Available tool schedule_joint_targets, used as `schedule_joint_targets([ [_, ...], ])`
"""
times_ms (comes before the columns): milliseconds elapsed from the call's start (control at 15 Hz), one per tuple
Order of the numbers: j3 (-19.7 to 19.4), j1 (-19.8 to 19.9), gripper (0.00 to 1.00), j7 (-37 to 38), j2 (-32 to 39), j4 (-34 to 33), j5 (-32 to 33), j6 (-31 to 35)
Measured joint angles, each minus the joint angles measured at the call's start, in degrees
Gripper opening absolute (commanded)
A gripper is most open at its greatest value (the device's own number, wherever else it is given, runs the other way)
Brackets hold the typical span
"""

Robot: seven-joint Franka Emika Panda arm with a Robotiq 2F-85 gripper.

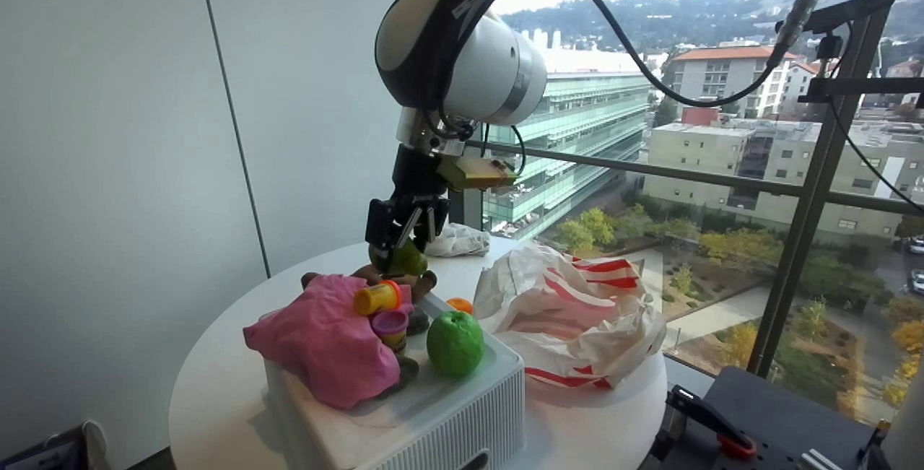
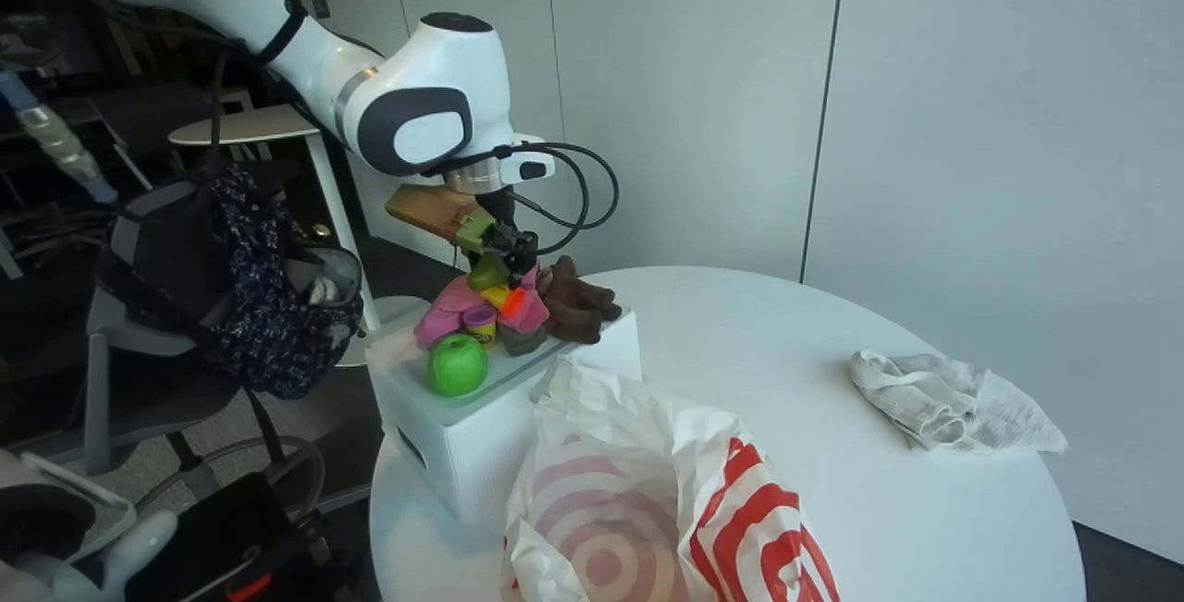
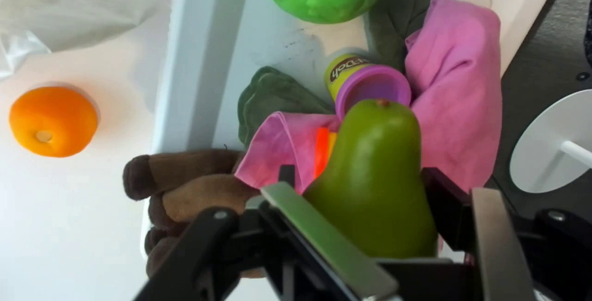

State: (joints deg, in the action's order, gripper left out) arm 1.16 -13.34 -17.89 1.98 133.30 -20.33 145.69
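As the Panda arm (image 1: 498, 73) hangs over the white round table (image 2: 786, 352), the step in hand reads as a secured hold; the next move calls, I judge, for a tilt and a sideways shift; white ribbed box (image 1: 462, 405) gives the nearest hard edge, striped plastic bag (image 1: 570, 304) just beside it; widest sideways stretch seems to run toward the crumpled white cloth (image 2: 953, 403); pink cloth (image 1: 325, 340) and brown plush toy (image 2: 575, 306) crowd below; gripper (image 3: 363, 194) clasps the green pear (image 3: 384, 162) above the box top; purple-rimmed Play-Doh tub (image 3: 365, 81) sits near the pear's stem end, contact unclear.
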Motion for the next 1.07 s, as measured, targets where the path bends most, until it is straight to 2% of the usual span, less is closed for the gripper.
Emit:
schedule_joint_targets([
  [200, 1.96, 1.35, 0.44, 0.91, 3.9, -0.54, 1.97, 9.94],
  [467, 2.81, 2.07, 0.44, 6.94, 8.74, -2.2, 9.73, 19.19],
  [733, 2.72, 2.14, 0.44, 13.29, 11.73, -4.3, 17.11, 23.27],
  [1067, 3.19, 1.75, 0.44, 15.77, 13.54, -5.68, 19.67, 24.52],
])
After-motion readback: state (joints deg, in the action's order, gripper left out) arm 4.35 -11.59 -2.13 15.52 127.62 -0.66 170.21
